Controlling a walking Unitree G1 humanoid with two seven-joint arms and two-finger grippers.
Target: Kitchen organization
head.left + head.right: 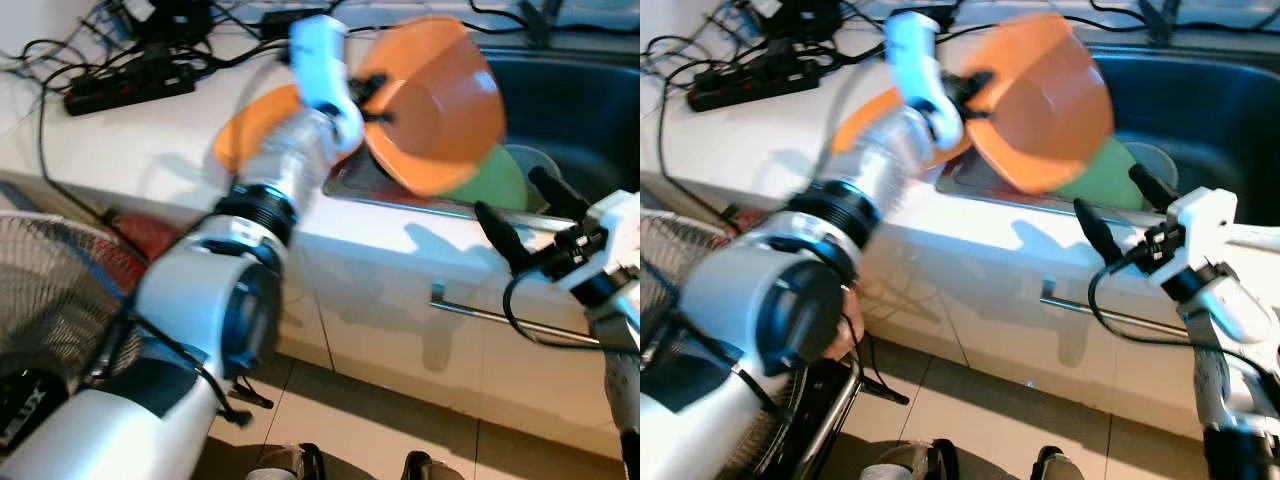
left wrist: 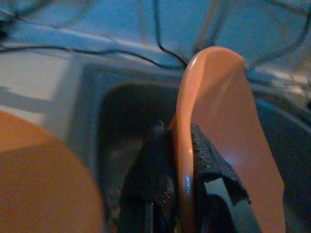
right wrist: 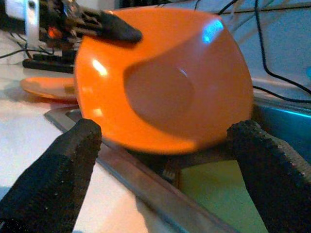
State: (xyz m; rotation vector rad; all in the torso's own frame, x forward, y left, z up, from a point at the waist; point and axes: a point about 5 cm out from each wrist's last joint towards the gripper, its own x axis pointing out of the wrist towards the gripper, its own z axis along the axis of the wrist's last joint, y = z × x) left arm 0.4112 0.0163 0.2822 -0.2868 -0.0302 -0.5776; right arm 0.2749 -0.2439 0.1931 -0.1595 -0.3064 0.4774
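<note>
The left gripper [image 1: 372, 100] pinches the rim of one orange bowl [image 1: 440, 105]. In the left wrist view its two black fingers [image 2: 150, 184] press on each side of the bowl's thin edge. The bowl is tipped on its side and held up in the air, over the left edge of the sink [image 1: 580, 110].

One orange plate [image 1: 250, 125] lies flat on the white counter [image 1: 120, 140], just left of the sink and behind the left arm. There are two orange things in all: one bowl and one plate.

One green plate [image 1: 500, 185] sits down in the sink, partly hidden behind the bowl. A pale round thing lies beside it in the sink; what it is cannot be told.

The right gripper [image 1: 525, 215] is on the near right, in front of the counter edge. Its two black fingers [image 3: 53, 179] are spread wide apart and hold nothing. They point toward the bowl but do not touch it.

One black power strip [image 1: 125, 85] with many black wires lies far left on the counter. One metal bar handle [image 1: 480, 312] runs along the white cabinet front under the sink. A wire fan guard [image 1: 50, 290] stands near left.
</note>
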